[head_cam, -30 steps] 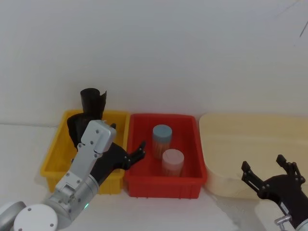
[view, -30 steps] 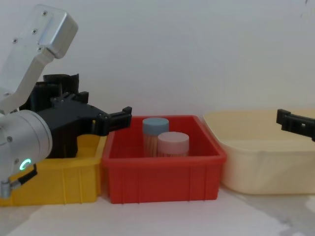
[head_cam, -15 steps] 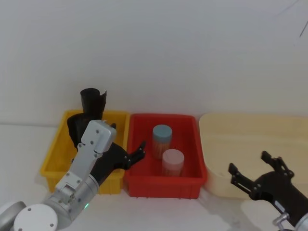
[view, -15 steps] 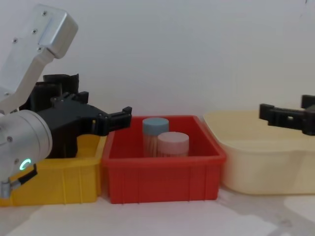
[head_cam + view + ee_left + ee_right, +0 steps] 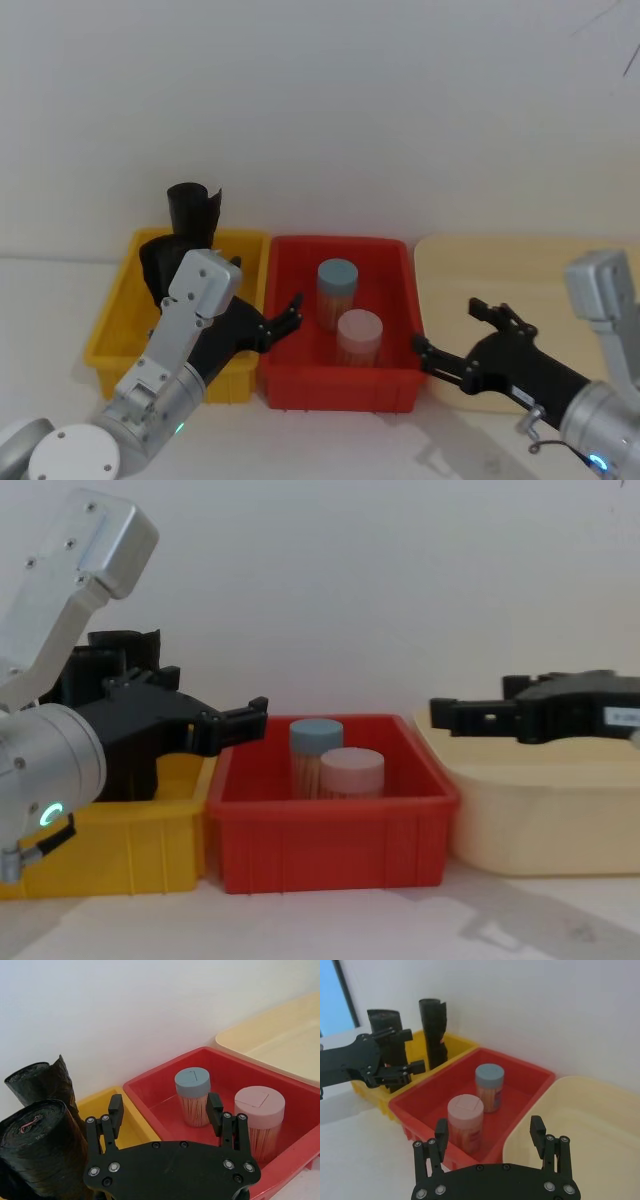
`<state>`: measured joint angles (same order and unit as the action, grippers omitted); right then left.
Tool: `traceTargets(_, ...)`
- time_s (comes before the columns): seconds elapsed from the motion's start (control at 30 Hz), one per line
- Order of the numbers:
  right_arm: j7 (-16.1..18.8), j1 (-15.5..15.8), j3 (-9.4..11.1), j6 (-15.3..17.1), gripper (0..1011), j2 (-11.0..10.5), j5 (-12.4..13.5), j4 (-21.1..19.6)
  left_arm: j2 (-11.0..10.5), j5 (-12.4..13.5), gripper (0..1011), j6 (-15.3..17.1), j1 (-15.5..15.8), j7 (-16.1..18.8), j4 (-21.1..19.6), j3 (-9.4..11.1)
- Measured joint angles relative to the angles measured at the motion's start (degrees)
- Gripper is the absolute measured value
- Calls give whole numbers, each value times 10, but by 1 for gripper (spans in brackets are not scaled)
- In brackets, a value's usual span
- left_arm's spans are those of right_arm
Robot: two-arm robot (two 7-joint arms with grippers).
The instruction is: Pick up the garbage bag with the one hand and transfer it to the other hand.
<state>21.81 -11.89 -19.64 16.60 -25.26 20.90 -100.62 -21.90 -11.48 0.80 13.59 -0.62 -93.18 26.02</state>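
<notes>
Standing ungripped in the yellow bin (image 5: 107, 322), the garbage bag (image 5: 41, 1152) awaits pickup and handover — left gripper (image 5: 165, 1109) beside it, right gripper (image 5: 489, 1126) farther off, both spread empty.

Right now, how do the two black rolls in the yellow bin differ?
Top: front roll is flat and tightly wound, back roll is wavy-edged. Place: front roll stands close beside the left hand, back roll stands behind it. Both are black and upright in the yellow bin.
</notes>
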Motion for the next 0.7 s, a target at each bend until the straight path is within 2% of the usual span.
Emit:
traceTargets(0.33, 32, -82, -44, 52, 1002, 16, -3, 69, 0, 0, 1000, 0, 0, 0, 0, 0)
traceTargets(0.7, 50, -142, -84, 83, 1002, 26, -16, 122, 0, 0, 1001, 0, 0, 0, 0, 0)
